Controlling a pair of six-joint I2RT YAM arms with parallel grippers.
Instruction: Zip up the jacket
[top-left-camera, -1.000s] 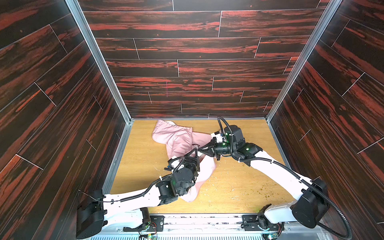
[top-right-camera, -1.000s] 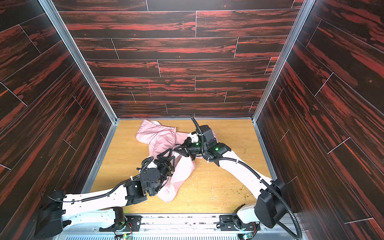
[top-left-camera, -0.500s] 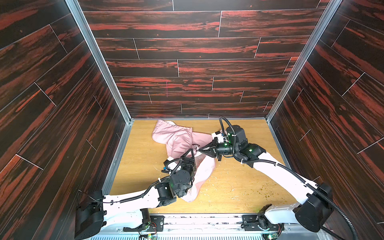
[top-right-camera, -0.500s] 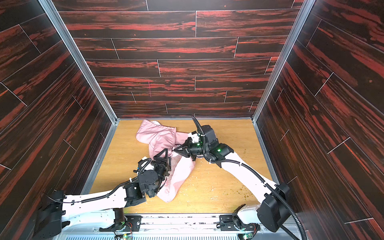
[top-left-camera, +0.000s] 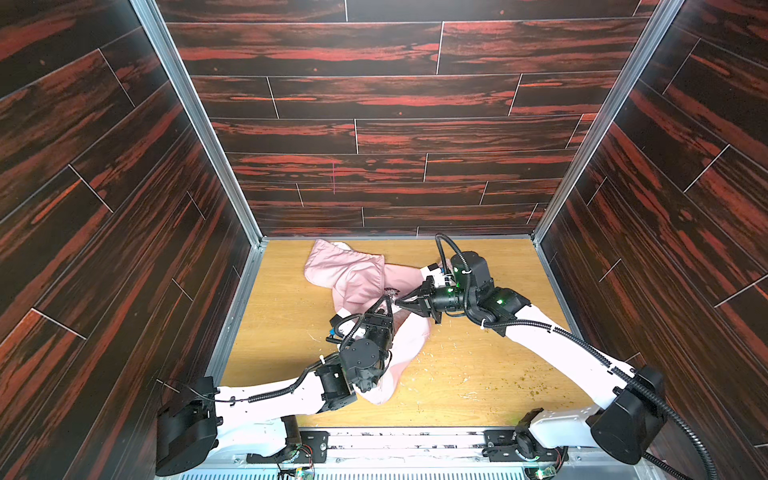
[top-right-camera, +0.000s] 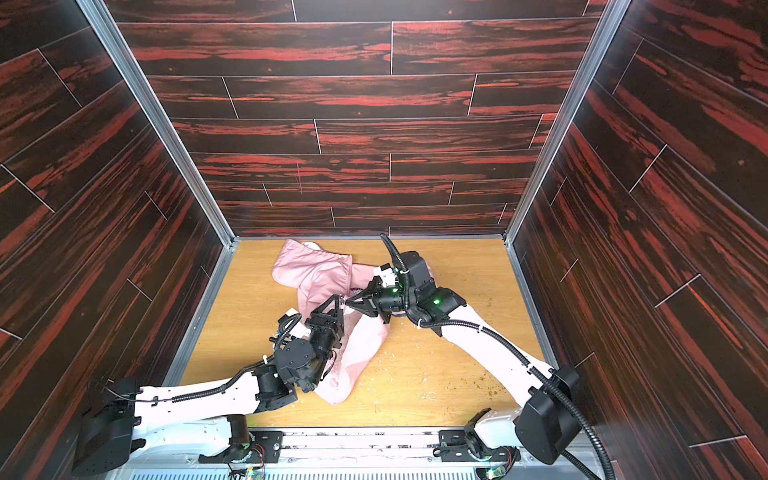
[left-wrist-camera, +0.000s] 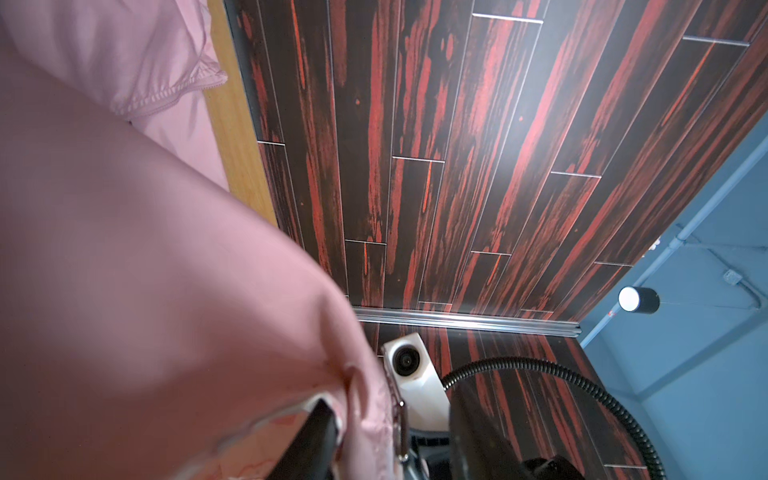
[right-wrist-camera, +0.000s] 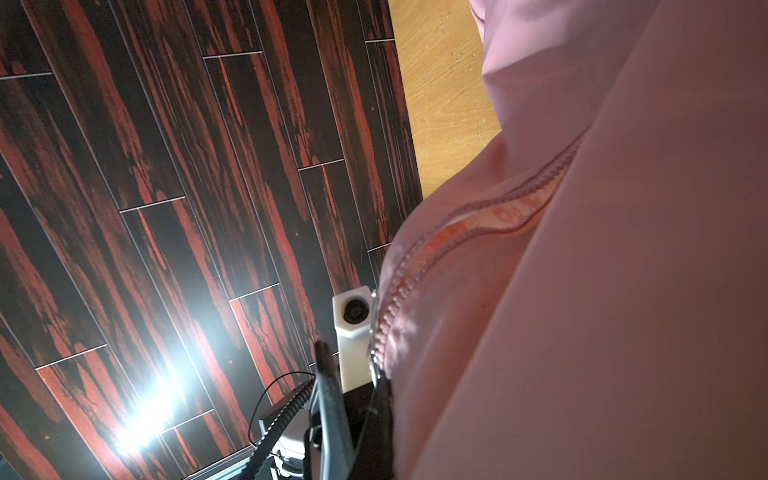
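**Pink jacket crumpled, zipper part open**

The thin light-pink jacket (top-left-camera: 357, 282) lies rumpled on the wooden table (top-left-camera: 478, 374), running from the far side toward the near middle. A tiny dark emblem (top-left-camera: 390, 289) faces up. Its zipper (right-wrist-camera: 388, 316) gapes partway, showing pale patterned lining (right-wrist-camera: 498, 216).

Nothing legible appears: no text, brand or number. The small dark emblem (top-left-camera: 390, 289) on the jacket (top-left-camera: 353, 282), mid-frame in both top views, is too small to read.

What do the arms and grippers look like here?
The left arm and right arm have white links, black joint housings and ribbed black cable hoses; green lights glow on the right. The left gripper and right gripper are black, triangular and tapering.
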